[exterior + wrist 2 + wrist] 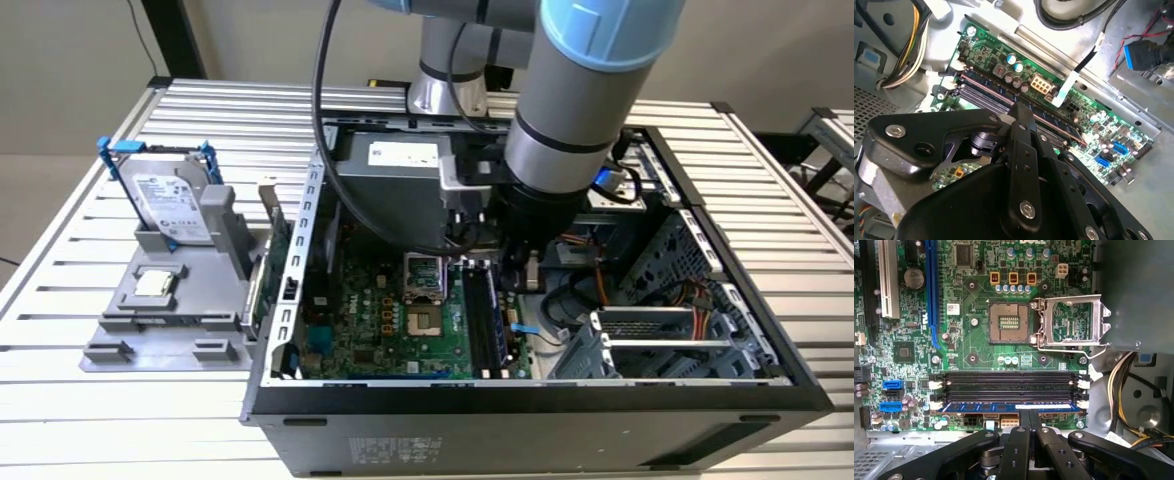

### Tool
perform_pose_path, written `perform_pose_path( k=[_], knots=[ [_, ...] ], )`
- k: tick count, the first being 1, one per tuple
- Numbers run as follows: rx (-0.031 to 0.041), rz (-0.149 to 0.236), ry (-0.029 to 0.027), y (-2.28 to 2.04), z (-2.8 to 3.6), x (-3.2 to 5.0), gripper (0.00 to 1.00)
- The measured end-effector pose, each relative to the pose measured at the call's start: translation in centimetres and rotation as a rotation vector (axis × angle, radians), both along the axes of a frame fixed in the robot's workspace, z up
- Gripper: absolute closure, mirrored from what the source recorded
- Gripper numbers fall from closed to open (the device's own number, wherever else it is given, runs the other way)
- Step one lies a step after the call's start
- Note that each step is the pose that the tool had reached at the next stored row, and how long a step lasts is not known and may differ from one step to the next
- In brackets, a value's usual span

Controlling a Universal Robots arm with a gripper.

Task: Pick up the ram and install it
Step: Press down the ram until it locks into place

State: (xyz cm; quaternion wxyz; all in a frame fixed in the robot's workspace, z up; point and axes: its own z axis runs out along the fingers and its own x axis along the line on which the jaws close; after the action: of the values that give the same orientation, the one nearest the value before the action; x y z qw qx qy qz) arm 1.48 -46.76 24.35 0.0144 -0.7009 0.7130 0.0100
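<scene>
The gripper (1028, 415) hangs low inside the open computer case (534, 400), its two dark fingers (1020, 440) pressed together side by side with no gap between the tips and nothing clamped between them. The tips sit right at the upper edge of the ram (1009, 406), a long dark bluish stick that lies along the memory slot nearest the gripper, its ends between the white latches (1083, 403) at either side. In the second wrist view the fingertips (1021, 112) meet just above the same row of slots (984, 95). The neighbouring slots (1009, 382) are bare and dark. Beyond them on the green motherboard (969, 347) stands the processor socket (1009, 322) with its metal retention frame (1071, 322) swung open beside it. In the exterior view the arm (567, 120) reaches down into the case from above, and on the exterior view's left a grey holder (174, 300) stands on the slatted table (80, 400), carrying a silver hard drive (174, 205) in a blue frame.
</scene>
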Motion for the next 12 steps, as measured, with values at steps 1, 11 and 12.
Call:
perform_pose_path(
  k=[1, 11, 12],
  knots=[
    [-0.0001, 0.000, 0.0000, -0.04, -0.01, 0.01, 1.00],
    [-0.0007, 0.000, 0.0036, -1.04, -0.19, 0.04, 1.00],
    [-0.0009, 0.000, 0.0036, -1.04, -0.36, 0.03, 1.00]
  ],
)
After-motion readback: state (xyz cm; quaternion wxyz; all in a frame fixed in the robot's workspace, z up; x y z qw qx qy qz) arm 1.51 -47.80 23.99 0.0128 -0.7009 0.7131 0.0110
